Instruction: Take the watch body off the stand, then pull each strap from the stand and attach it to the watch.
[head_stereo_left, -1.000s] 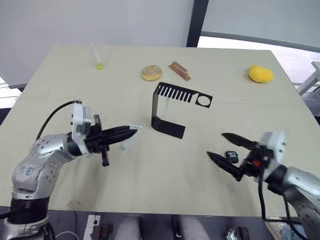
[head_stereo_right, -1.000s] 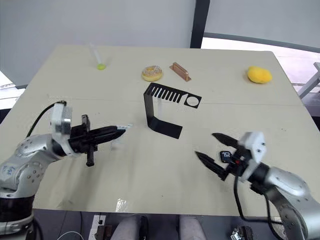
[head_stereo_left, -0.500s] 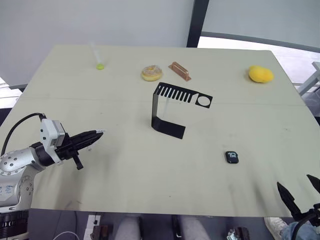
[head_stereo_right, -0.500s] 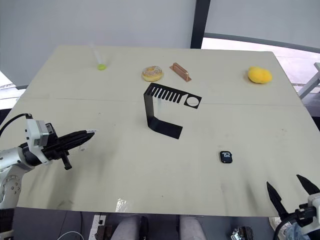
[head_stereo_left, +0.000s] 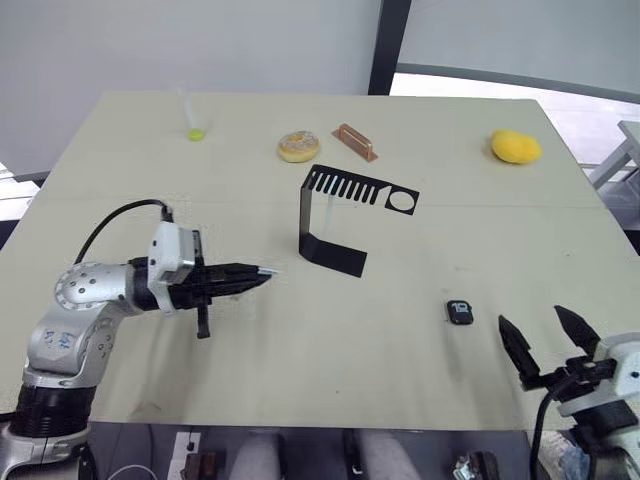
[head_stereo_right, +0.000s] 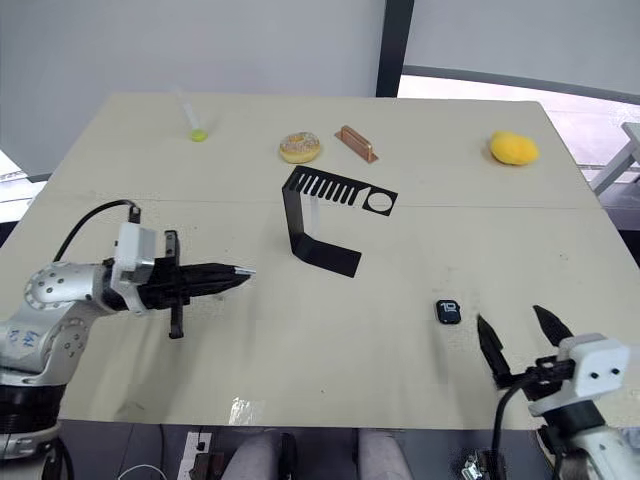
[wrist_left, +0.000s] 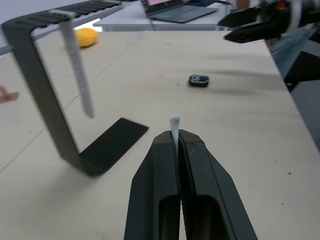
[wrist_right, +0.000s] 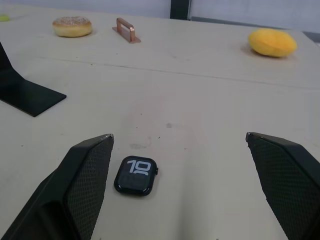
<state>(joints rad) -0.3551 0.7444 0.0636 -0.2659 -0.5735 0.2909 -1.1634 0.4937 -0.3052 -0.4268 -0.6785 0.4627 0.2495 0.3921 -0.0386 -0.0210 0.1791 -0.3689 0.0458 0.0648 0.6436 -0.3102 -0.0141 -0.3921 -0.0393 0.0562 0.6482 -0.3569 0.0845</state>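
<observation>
Left gripper (wrist_left: 176, 137) pinching one thin, floppy strap (wrist_left: 174, 125) by its end, right gripper (wrist_right: 177, 142) spread near the small, smooth watch body (wrist_right: 135, 175) lying flat right of the stand (head_stereo_left: 330, 222); best grasped by its side edges.

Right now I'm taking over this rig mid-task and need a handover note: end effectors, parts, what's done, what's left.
Left end effector: shut on one white strap, hovering over the table left of the stand.
Right end effector: open, empty, just right of the watch body.
Watch body lies flat on the table, screen up, off the stand.
Second strap hangs from the stand's top arm.
Done: watch body removed, first strap pulled.
Left: attach the held strap, pull the second strap, attach it.
</observation>
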